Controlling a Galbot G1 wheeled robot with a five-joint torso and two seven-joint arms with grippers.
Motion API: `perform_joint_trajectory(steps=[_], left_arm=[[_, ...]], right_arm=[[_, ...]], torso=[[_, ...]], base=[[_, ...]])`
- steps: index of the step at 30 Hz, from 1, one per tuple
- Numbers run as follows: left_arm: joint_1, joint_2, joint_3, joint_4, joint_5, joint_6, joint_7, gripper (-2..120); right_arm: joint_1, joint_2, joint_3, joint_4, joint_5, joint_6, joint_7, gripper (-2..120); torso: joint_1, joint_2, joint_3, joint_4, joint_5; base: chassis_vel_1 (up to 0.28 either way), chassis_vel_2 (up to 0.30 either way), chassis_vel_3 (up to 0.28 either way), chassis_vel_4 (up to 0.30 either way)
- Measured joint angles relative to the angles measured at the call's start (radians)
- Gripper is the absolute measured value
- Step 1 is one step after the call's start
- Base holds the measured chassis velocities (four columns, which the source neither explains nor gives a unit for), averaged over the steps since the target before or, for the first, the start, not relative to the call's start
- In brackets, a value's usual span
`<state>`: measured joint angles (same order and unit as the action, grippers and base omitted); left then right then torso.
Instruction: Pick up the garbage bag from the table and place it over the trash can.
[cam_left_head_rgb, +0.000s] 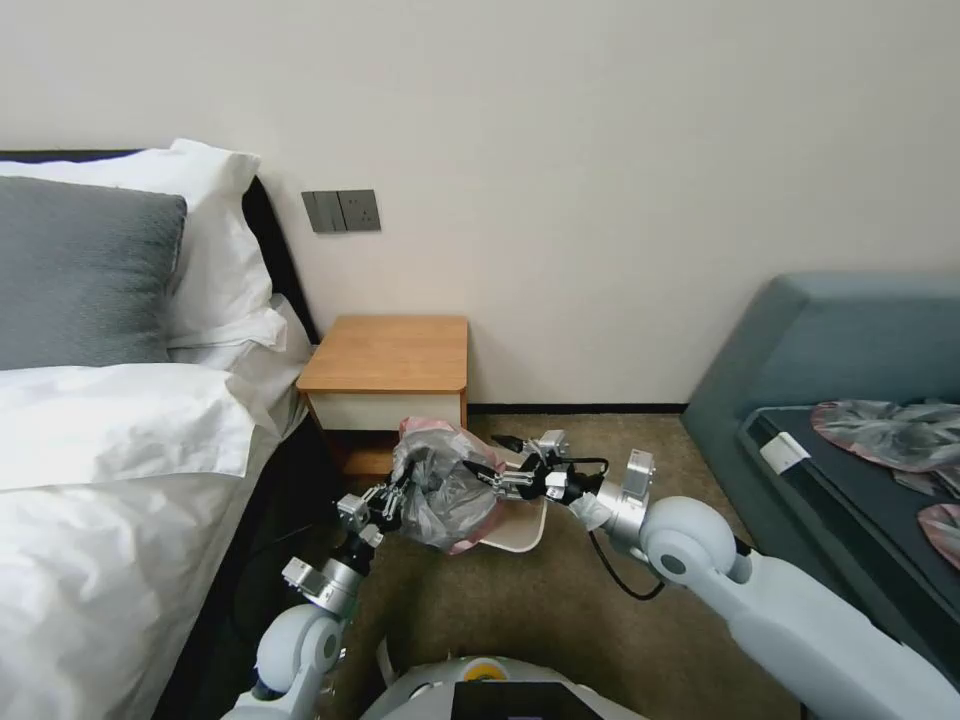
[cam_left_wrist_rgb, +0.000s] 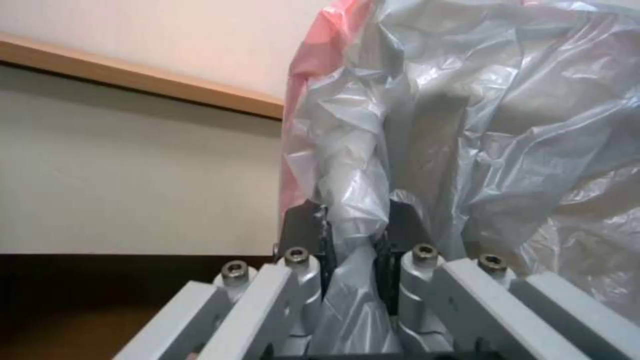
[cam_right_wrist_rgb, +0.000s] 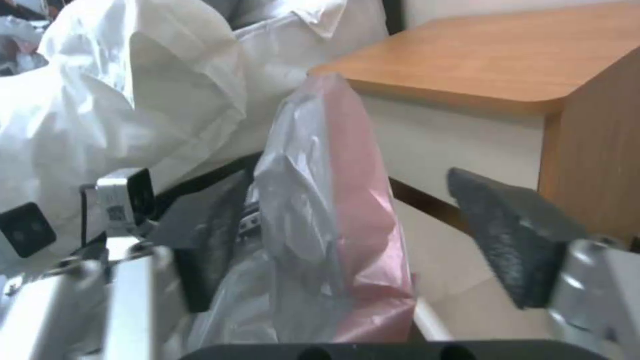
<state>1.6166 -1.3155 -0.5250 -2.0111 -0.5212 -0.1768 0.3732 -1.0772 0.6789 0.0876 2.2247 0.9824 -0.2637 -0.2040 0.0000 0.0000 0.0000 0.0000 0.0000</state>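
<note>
- Left gripper (cam_left_wrist_rgb: 353, 235): fingers (cam_left_wrist_rgb: 303, 227) pinched shut on a fold of the garbage bag (cam_left_head_rgb: 445, 490), at the bag's 8 o'clock in the head view.
- Right gripper (cam_right_wrist_rgb: 360, 240): fingers (cam_right_wrist_rgb: 513, 235) spread wide either side of the pink rim, gripping nothing, at the bag's 3 o'clock.
- Bag held off the tabletop (cam_left_head_rgb: 385, 352), bunched in the air above the trash can (cam_left_head_rgb: 520, 525), whose cream rim peeks out at 5 o'clock beneath it.
- Step in hand, by judgement: carrying done, opening of the mouth not yet done.
- Next move calls for closing the right fingers on the rim, pulling both sides apart, then lowering over the can's rim.
</note>
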Motion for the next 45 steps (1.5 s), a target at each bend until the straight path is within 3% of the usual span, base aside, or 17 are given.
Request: perform_joint_trajectory(steps=[21,37,45], left_arm=[[-0.001,0.003,0.003,-0.006,-0.001,0.004,-0.001,9],[0.001,-0.003,-0.014,0.011,0.05,-0.08,0.068,9],[0.002,-0.003,-0.019,0.016,0.034,-0.1,0.073,9]], right_arm=[[-0.014,-0.004,0.003,0.007,-0.045,0.016,-0.008,0],[-0.009,-0.024,0.044,-0.023,-0.09,0.036,-0.016,0],[-0.033,-0.037,0.064,-0.038,-0.107,0.049,-0.023,0]], torso=[[0.0,0.0,0.0,0.0,0.0],[0.0,0.0,0.0,0.0,-0.0001],[0.0,0.0,0.0,0.0001,0.0]], base=[[0.0,0.0,0.0,0.0],[0.0,0.0,0.0,0.0],[0.0,0.0,0.0,0.0]])
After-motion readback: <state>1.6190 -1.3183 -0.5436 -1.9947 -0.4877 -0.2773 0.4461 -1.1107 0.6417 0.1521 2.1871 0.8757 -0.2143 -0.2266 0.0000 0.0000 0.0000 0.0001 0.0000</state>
